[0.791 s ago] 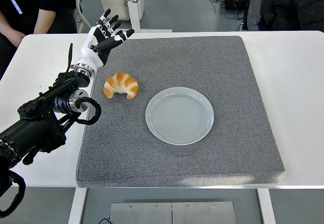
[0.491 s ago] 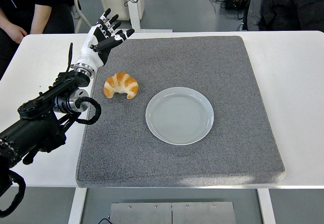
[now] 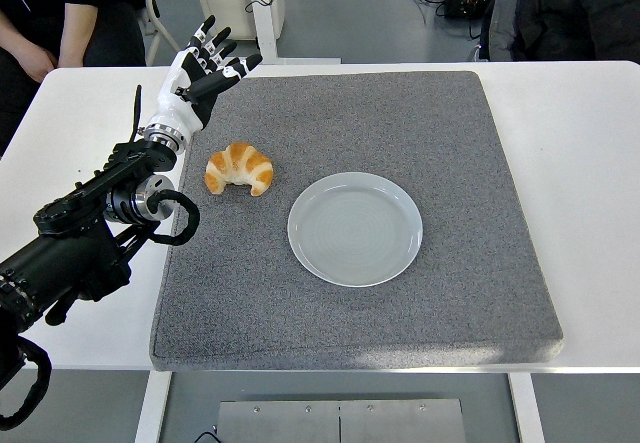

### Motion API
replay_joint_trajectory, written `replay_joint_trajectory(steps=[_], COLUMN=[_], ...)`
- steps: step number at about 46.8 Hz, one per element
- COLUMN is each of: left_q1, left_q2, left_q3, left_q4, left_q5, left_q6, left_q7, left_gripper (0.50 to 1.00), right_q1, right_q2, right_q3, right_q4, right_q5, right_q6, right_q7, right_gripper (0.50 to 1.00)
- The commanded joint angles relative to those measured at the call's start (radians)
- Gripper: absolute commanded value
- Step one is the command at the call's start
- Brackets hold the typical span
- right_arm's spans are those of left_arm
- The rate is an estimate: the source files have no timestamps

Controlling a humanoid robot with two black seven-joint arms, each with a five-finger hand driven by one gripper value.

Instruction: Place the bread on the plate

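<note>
A golden croissant (image 3: 240, 168) lies on the grey mat (image 3: 400, 123), left of the middle. An empty pale plate (image 3: 355, 228) sits to its right, near the mat's centre. My left hand (image 3: 205, 68) hovers over the mat's far left corner, beyond the croissant and apart from it. Its fingers are spread and it holds nothing. The left arm (image 3: 90, 233) runs in from the lower left. My right arm is out of sight.
The mat lies on a white table (image 3: 590, 163). A person in dark clothes sits at the far left (image 3: 50, 23), a hand resting near the table's corner. Another dark figure (image 3: 570, 8) shows at the top right.
My left hand has barely moved. The person at the top left has shifted. The croissant and plate have not moved.
</note>
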Motion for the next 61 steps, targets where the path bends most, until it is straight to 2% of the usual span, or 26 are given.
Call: replay_joint_trajectory(steps=[1,45,50,61], left_q1=[0.0,-0.009,-0.017,-0.056], left_q2=[0.0,0.002,0.002,0.003], left_q3=[-0.002,-0.002,-0.005,0.0], left_q4=[0.0,0.0,-0.002,-0.028], left_q5=[0.0,-0.002,-0.003,-0.005], left_q6=[0.0,0.001,0.014,0.086], left_q7=[-0.001,0.007,0.028,0.123], left_gripper=[0.972,0.972,0.971,0.969], right_q1=[0.0,0.0,0.0,0.0], right_q2=[0.0,0.0,0.0,0.0], right_q3=[0.0,0.0,0.0,0.0], right_q4=[0.0,0.0,0.0,0.0], right_q5=[-0.001,0.001,0.001,-0.001], right_q6=[0.0,0.0,0.0,0.0], right_q7=[0.0,0.0,0.0,0.0], right_gripper=[1.0,1.0,1.0,1.0])
